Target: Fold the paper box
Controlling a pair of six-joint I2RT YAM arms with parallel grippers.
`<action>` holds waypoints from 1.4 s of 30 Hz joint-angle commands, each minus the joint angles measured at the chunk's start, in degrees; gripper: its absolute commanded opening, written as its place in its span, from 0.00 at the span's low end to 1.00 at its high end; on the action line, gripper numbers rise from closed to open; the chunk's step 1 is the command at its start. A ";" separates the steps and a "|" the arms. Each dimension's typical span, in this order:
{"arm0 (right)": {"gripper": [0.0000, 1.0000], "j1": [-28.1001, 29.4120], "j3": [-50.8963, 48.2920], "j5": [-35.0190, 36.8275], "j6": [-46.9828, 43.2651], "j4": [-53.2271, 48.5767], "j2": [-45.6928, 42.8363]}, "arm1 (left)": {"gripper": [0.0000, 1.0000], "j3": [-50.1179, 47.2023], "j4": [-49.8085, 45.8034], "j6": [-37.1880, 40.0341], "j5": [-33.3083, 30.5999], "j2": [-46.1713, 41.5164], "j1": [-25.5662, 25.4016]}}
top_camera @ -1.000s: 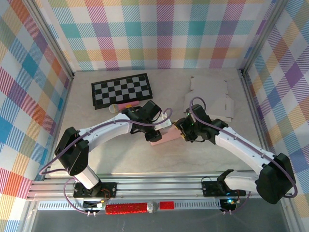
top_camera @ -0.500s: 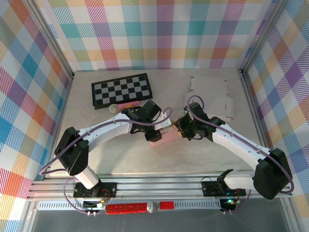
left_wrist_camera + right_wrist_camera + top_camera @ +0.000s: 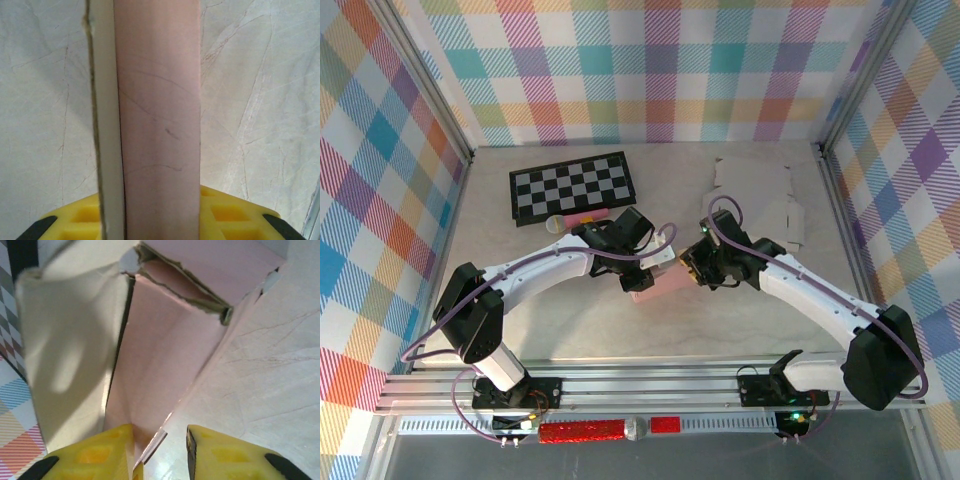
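On the bench, well forward of the chessboard and the flat white card, your paper box lies at centre between both arms. Over the last second the right arm has swung its wrist in against the box's right end, while the left arm and the box have hardly shifted. The left gripper has its jaws clamped across a pink wall. The right gripper has its jaws apart, a thin flap edge lying in the gap. That end gapes open, so I judge the fold unfinished: you're lining up that flap.
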 commanded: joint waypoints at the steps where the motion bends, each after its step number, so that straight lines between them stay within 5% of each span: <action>1: 0.41 0.16 3.09 0.33 -4.83 -8.67 -0.12 | 0.28 -0.48 -1.11 1.60 -0.93 -1.65 0.34; 8: 0.46 -4.26 8.33 2.61 -20.58 -16.13 -5.37 | 0.25 -0.93 -1.80 3.26 -1.11 -2.53 0.27; 14: 0.46 -14.50 11.59 -4.85 -45.85 -16.11 -7.50 | 0.25 -2.59 -3.62 5.36 -0.14 -5.45 1.11; 21: 0.43 -15.38 16.50 -11.82 -72.32 -20.26 -2.36 | 0.26 -5.83 -5.42 8.28 1.59 -9.61 2.73; 32: 0.41 -15.00 15.69 -16.63 -89.66 -19.98 3.24 | 0.27 -6.73 -5.32 8.30 2.57 -9.54 3.76; 42: 0.44 -14.72 19.33 -20.57 -92.05 -18.78 10.32 | 0.27 -6.45 -5.51 8.31 3.28 -8.79 4.30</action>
